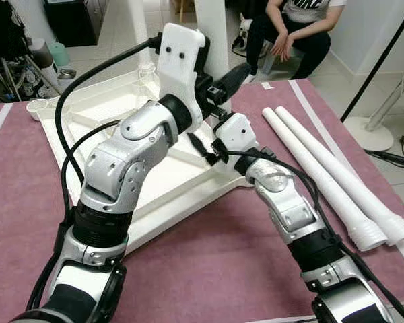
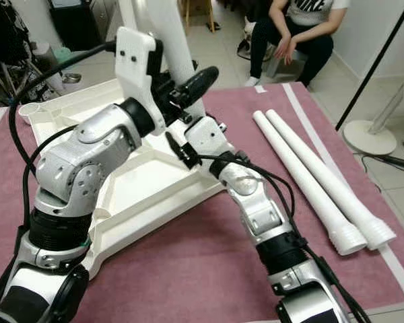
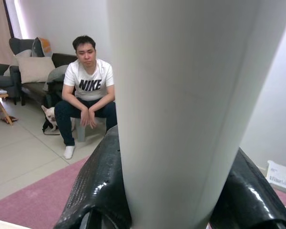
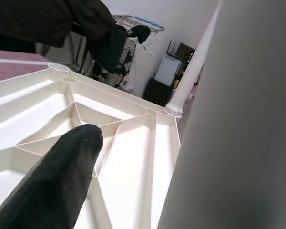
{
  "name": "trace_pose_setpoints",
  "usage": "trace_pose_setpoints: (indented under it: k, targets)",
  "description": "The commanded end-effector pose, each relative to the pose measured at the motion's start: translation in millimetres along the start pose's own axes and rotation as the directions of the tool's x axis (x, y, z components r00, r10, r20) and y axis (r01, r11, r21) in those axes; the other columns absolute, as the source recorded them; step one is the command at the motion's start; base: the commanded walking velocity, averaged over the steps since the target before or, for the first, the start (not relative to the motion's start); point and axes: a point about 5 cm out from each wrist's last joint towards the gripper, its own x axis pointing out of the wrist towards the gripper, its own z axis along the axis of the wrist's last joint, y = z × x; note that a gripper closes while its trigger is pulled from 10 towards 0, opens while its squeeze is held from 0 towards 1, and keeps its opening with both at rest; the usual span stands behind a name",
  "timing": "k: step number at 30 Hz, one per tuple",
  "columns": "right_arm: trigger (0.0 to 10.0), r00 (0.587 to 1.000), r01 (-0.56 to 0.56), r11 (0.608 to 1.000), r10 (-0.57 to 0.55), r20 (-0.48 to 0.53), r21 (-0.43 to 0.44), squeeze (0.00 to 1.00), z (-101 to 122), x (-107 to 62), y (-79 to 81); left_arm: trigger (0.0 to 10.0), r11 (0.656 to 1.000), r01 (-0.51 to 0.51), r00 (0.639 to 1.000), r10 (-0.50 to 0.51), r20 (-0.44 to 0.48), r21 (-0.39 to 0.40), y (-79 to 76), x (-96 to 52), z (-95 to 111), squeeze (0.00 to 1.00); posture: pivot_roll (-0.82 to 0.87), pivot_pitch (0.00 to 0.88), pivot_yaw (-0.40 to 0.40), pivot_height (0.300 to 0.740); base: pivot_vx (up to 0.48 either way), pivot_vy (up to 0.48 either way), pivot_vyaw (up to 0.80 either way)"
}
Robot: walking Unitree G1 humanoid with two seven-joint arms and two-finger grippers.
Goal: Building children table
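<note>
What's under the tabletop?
A purple mat lies under the upturned tabletop, with two loose legs beside it. The mat beneath the tabletop's middle is covered. Both grippers work at an upright leg.

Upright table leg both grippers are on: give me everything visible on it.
The table leg is a smooth white tube, plastic by its look, standing upright at a corner of the upturned white tabletop on the pink mat. The left gripper has its black jaws shut around it, one on each side. The right gripper sits lower, beside the shaft near its base. The leg's top runs out of frame, and its bottom joint is hidden behind the arms.
</note>
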Motion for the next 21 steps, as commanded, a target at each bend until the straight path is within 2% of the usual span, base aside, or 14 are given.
trace_pose_setpoints:
  k: [1, 4, 5, 7, 8, 10, 11, 13, 17, 18, 19, 20, 21]
  targets:
    - [10.0, 0.997, -0.060, 0.998, 0.060, 0.041, 0.006, 1.00, 8, 1.5, 8.1, 0.0, 0.971, 0.238, 0.971, -0.238, -0.005, 0.009, -15.0, 0.9, 0, 0.00, -0.03, 0.000, 0.090, 0.740, 0.000, 0.000, 0.00]
    - [10.0, 0.997, -0.060, 0.998, 0.060, 0.041, 0.006, 1.00, 8, 1.5, 8.1, 0.0, 0.971, 0.238, 0.971, -0.238, -0.005, 0.009, -15.0, 0.9, 0, 0.00, -0.03, 0.000, 0.090, 0.740, 0.000, 0.000, 0.00]
    - [10.0, 0.985, -0.166, 0.985, 0.164, 0.053, 0.044, 0.00, 14, -5.8, 6.9, 0.0, 0.961, 0.275, 0.961, -0.275, -0.003, 0.017, -16.8, -0.9, 0, 0.00, -0.03, 0.000, 0.092, 0.740, 0.000, 0.000, 0.00]
    - [10.0, 0.985, -0.166, 0.985, 0.164, 0.053, 0.044, 0.00, 14, -5.8, 6.9, 0.0, 0.961, 0.275, 0.961, -0.275, -0.003, 0.017, -16.8, -0.9, 0, 0.00, -0.03, 0.000, 0.092, 0.740, 0.000, 0.000, 0.00]
    - [2.0, 0.966, -0.254, 0.965, 0.250, 0.062, 0.072, 0.00, 19, -12.3, 3.8, 0.0, 0.951, 0.310, 0.951, -0.310, 0.007, 0.020, -18.1, -2.8, 3, 0.00, -0.03, 0.000, 0.093, 0.740, 0.000, 0.000, 0.00]
    - [2.0, 0.966, -0.254, 0.965, 0.250, 0.062, 0.072, 0.00, 19, -12.3, 3.8, 0.0, 0.951, 0.310, 0.951, -0.310, 0.007, 0.020, -18.1, -2.8, 3, 0.00, -0.03, 0.000, 0.093, 0.740, 0.000, 0.000, 0.00]
    - [0.0, 0.950, -0.311, 0.946, 0.306, 0.067, 0.091, 0.00, 21, -16.9, 0.9, 0.0, 0.941, 0.337, 0.941, -0.337, 0.017, 0.026, -19.2, -4.5, 5, 0.00, -0.03, 0.000, 0.091, 0.740, 0.000, 0.000, 0.00]
    - [0.0, 0.944, -0.330, 0.935, 0.325, 0.059, 0.133, 0.00, 19, -20.3, -4.0, 0.0, 0.930, 0.364, 0.930, -0.365, 0.027, 0.040, -21.5, -6.4, 7, 0.00, -0.03, 0.000, 0.090, 0.740, 0.000, 0.000, 0.00]
    - [0.0, 0.950, -0.313, 0.938, 0.308, 0.055, 0.152, 0.00, 17, -20.5, -5.1, 0.0, 0.929, 0.362, 0.931, -0.365, 0.026, 0.074, -22.8, -6.3, 6, 0.00, -0.03, 0.000, 0.091, 0.740, 0.000, 0.000, 0.00]
    - [0.0, 0.953, -0.303, 0.940, 0.298, 0.056, 0.155, 0.00, 17, -20.1, -5.3, 0.7, 0.932, 0.353, 0.934, -0.356, 0.020, 0.089, -22.6, -6.1, 4, 0.00, -0.03, 0.000, 0.091, 0.740, 0.000, 0.000, 0.00]
    - [0.0, 0.953, -0.303, 0.940, 0.298, 0.056, 0.155, 0.00, 17, -20.1, -5.3, 0.7, 0.932, 0.353, 0.934, -0.356, 0.020, 0.089, -22.6, -6.1, 4, 0.00, -0.03, 0.000, 0.091, 0.740, 0.000, 0.000, 0.00]
    - [0.0, 0.958, -0.287, 0.945, 0.281, 0.059, 0.158, 0.00, 17, -19.2, -5.9, 10.0, 0.933, 0.341, 0.939, -0.345, 0.013, 0.112, -22.9, -6.1, 3, 0.00, -0.03, 0.000, 0.091, 0.740, 0.000, 0.000, 0.00]
    - [0.0, 0.958, -0.287, 0.945, 0.281, 0.059, 0.158, 0.00, 17, -19.2, -5.9, 10.0, 0.933, 0.341, 0.939, -0.345, 0.013, 0.112, -22.9, -6.1, 3, 0.00, -0.03, 0.000, 0.091, 0.740, 0.000, 0.000, 0.00]
